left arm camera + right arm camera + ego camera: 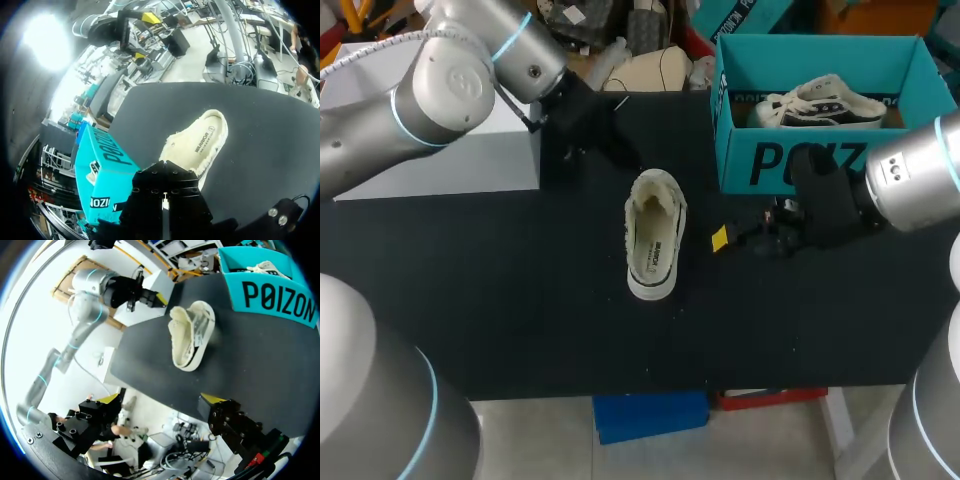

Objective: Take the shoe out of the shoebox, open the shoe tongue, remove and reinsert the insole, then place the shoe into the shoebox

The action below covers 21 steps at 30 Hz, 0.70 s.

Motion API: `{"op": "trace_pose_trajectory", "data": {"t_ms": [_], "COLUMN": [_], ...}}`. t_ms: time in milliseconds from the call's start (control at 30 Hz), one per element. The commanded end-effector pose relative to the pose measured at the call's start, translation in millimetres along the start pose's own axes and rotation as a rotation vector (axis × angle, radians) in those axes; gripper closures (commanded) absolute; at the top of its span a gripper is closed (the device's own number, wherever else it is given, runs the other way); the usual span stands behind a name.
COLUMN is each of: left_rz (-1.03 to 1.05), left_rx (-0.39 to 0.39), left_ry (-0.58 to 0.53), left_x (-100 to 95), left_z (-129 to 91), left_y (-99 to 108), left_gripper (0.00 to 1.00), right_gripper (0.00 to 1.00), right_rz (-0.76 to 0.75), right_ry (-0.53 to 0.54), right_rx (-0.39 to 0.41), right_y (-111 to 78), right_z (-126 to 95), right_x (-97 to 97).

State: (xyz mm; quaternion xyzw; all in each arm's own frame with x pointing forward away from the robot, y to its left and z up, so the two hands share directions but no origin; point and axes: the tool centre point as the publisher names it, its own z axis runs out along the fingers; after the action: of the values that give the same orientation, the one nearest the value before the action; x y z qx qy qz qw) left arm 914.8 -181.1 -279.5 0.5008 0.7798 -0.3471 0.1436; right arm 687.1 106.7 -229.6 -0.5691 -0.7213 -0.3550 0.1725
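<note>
The cream shoe [655, 240] sits on its sole at the middle of the black worktop [520, 300], opening upward. Its fleecy lining is bunched at the 12 o'clock end, and the printed insole [660, 258] shows toward 6 o'clock. Nothing touches it. The teal shoebox [800, 165] stands open at 2 o'clock from the shoe, with a second shoe [820, 103] lying inside.

The left arm [450, 100] comes in from 10 o'clock. The left jaws hang over the worktop at 11 o'clock from the shoe, near it but clear of it; they are shut together. The right arm [920, 175] enters from 3 o'clock. The right jaws stand wide apart and hold nothing, beside the shoe at 3 o'clock, in front of the shoebox. A pale grey box [450, 160] rests at 10 o'clock from the shoe.
</note>
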Motion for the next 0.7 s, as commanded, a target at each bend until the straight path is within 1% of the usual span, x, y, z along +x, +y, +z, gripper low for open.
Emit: {"op": "trace_pose_trajectory", "data": {"t_ms": [33,67,133,267,367,500,700], "left_rz": [-0.078,-0.081,-0.076,-0.073,-0.062,-0.067,-0.074], "left_rx": [-0.154,-0.151,-0.182,-0.191,-0.198,-0.191,-0.178], "left_ry": [-0.126,-0.126,-0.109,-0.09,-0.066,-0.055,-0.021], "left_x": [0.5,-1.9,-6.6,-15.6,-17.5,-14.6,-2.9], "left_z": [2,2,2,7,13,20,32], "left_y": [8,12,18,28,32,37,40], "left_gripper": [1.0,1.0,1.0,1.0,1.0,1.0,1.0], "right_gripper": [0.0,0.0,0.0,0.0,0.0,0.0,0.0], "right_rz": [0.0,0.0,0.0,0.0,0.0,0.0,0.0], "right_ry": [-0.001,-0.001,-0.001,-0.001,-0.001,-0.001,-0.001], "right_rx": [0.002,0.002,0.002,0.002,0.002,0.002,0.002], "right_y": [0.4,0.4,0.4,0.4,0.4,0.4,0.4], "right_z": [0,0,0,0,0,0,0], "right_x": [0.4,0.4,0.4,0.4,0.4,0.4,0.4]}}
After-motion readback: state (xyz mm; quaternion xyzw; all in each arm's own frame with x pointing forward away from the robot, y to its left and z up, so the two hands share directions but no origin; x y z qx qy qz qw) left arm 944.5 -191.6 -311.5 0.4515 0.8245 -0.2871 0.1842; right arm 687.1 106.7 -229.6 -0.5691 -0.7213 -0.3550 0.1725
